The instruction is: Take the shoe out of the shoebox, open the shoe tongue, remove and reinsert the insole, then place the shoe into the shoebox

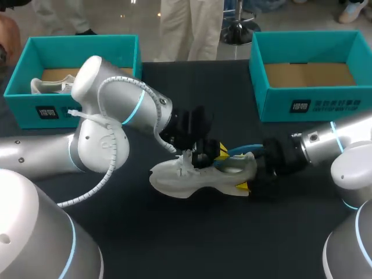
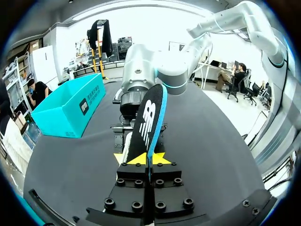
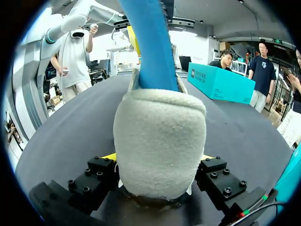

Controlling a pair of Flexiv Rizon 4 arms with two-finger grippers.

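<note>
Covering the work area is a dark table (image 1: 174,232); all positions below are referenced to the white shoe (image 1: 192,180), which lies on its sole near the table's middle.

Left arm (image 1: 110,116): enters from the left of the shoe and ends directly above its opening.

Right arm (image 1: 331,145): enters from the right of the shoe and ends at its heel.

Two teal shoeboxes stand well beyond the shoe. The left shoebox (image 1: 81,52) holds a second white shoe (image 1: 49,86). The right shoebox (image 1: 314,104) shows only its cardboard floor.

Insole (image 2: 149,120), black on its face with a blue edge: stands on end, rising out of the shoe's opening, its lower end not visible.

Left gripper (image 2: 149,160): clenched on the insole, yellow tips pressed against both faces.

Right gripper (image 3: 159,160): grasping the shoe at the heel, one finger against each side of the fuzzy white heel.
</note>
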